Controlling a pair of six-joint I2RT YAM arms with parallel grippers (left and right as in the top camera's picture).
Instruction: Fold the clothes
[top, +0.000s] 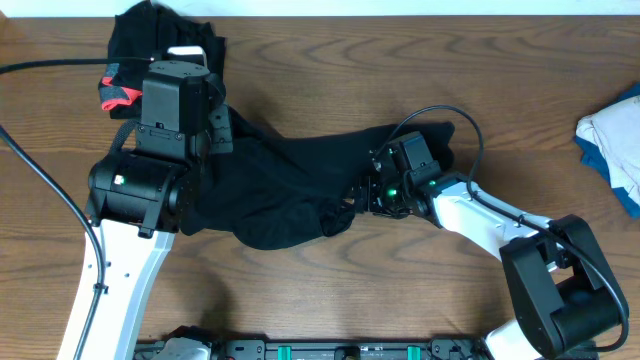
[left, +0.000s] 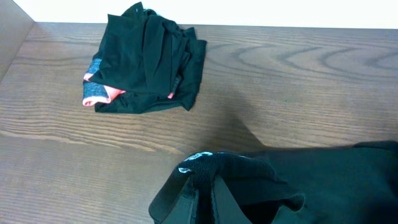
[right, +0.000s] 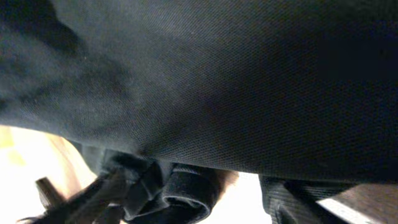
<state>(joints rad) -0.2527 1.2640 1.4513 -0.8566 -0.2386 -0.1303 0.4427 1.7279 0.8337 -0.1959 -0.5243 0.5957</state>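
Note:
A long black garment (top: 290, 185) lies bunched across the table's middle. My left gripper (left: 208, 190) is shut on one end of it, beside a small white logo print (left: 185, 169); in the overhead view this gripper (top: 218, 128) is at the garment's left end. My right gripper (top: 362, 196) is at the garment's right part, buried in folds. In the right wrist view black fabric (right: 217, 81) covers nearly everything, and a rolled hem (right: 186, 199) hangs by the jaws, which are open and blurred. A pile of black clothes with coral-red trim (top: 150, 45) sits at the far left, and also shows in the left wrist view (left: 146, 59).
A white and blue cloth (top: 615, 135) lies at the right edge of the table. A black cable (top: 50, 68) runs across the far left. The wooden table (top: 330, 70) shows bare between the pile and the right cloth.

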